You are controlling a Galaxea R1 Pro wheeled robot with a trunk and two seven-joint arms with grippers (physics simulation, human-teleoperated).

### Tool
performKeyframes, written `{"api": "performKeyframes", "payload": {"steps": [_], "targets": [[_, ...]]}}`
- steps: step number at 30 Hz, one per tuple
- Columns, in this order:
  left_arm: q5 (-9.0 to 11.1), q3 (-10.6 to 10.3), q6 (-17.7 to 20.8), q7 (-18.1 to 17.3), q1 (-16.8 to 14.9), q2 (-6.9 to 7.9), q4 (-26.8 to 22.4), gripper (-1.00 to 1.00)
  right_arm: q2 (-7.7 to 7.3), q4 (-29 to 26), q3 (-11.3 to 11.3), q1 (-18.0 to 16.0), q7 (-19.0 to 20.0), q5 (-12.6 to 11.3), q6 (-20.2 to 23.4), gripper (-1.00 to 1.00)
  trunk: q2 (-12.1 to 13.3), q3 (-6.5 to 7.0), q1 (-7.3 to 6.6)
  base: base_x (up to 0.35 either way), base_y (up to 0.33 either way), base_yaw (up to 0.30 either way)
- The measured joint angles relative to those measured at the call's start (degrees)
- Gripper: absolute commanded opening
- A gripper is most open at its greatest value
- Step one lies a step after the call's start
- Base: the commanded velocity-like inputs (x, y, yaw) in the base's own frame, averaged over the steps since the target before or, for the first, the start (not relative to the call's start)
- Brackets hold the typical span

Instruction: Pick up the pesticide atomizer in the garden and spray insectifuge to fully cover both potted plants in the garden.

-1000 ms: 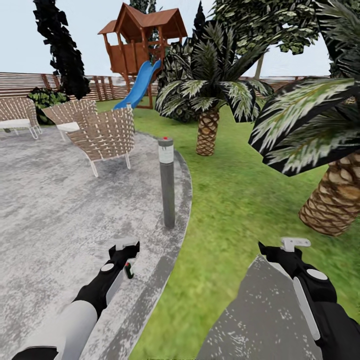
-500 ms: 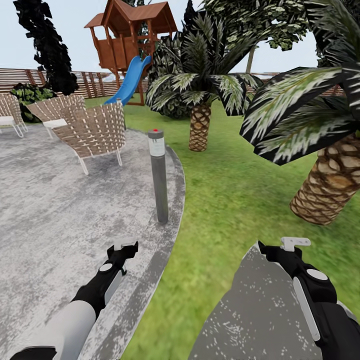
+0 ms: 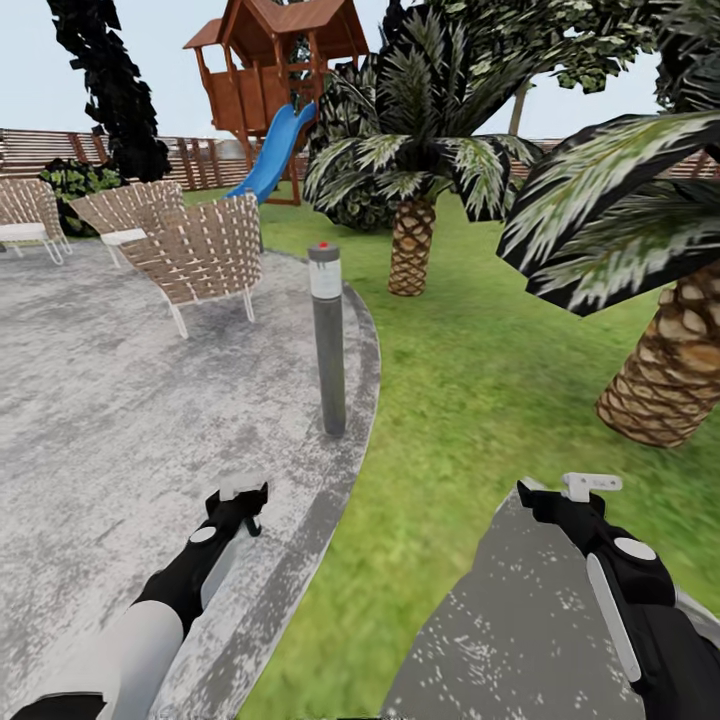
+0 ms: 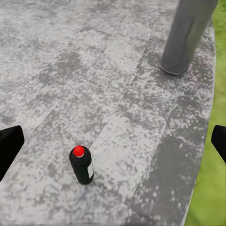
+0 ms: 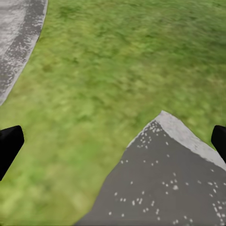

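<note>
The pesticide atomizer (image 4: 82, 165) stands upright on the grey paving (image 4: 70, 70) in the left wrist view, a dark bottle with a red top and a white label on one side; its nozzle is too small to make out, and in the head view the bottle is hidden behind the left arm's wrist, so its place there cannot be told. Near it on the same paving rises the base of a grey bollard post (image 4: 186, 35), cut off by the frame edge; in the head view the whole post (image 3: 328, 340) shows at the curved edge of the paving, beside the lawn (image 3: 470, 400). The left end effector (image 4: 113, 141) is spread wide, its two dark fingertips (image 4: 9, 148) only just entering the frame at either side, holding nothing and touching nothing, with the bottle between them but well below on the ground. The right end effector (image 5: 113, 141) is likewise wide apart and empty, its fingertips (image 5: 9, 146) at the frame edges above grass and the pointed corner of a grey stepping stone (image 5: 160, 188). In the head view both end effectors are seen from behind and their fingers are hidden by the wrists. Wicker chairs (image 3: 200, 255) stand on the far paving, one cut off at the frame edge; two palms (image 3: 412, 250), a play tower with a blue slide (image 3: 275, 150) and a slatted fence (image 3: 40, 150) lie beyond.
</note>
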Motion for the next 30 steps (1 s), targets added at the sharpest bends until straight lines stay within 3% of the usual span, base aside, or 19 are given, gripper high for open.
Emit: {"api": "performKeyframes", "payload": {"steps": [15, 30], "targets": [[0.0, -0.1, 0.0, 0.0, 0.0, -0.06, 0.0, 1.00, 0.01, -0.1, 0.0, 0.0, 0.0, 0.0, -0.1, 1.00, -1.0, -3.68, 0.78, 0.000, 0.000, 0.054], [0.0, 0.0, -0.7, 0.0, 0.1, 0.09, 0.0, 1.00, 0.18, -0.1, 0.0, 0.0, 0.0, 0.0, -0.1, 1.00, -1.2, -8.22, 1.17, 0.000, 0.000, 0.001]]}}
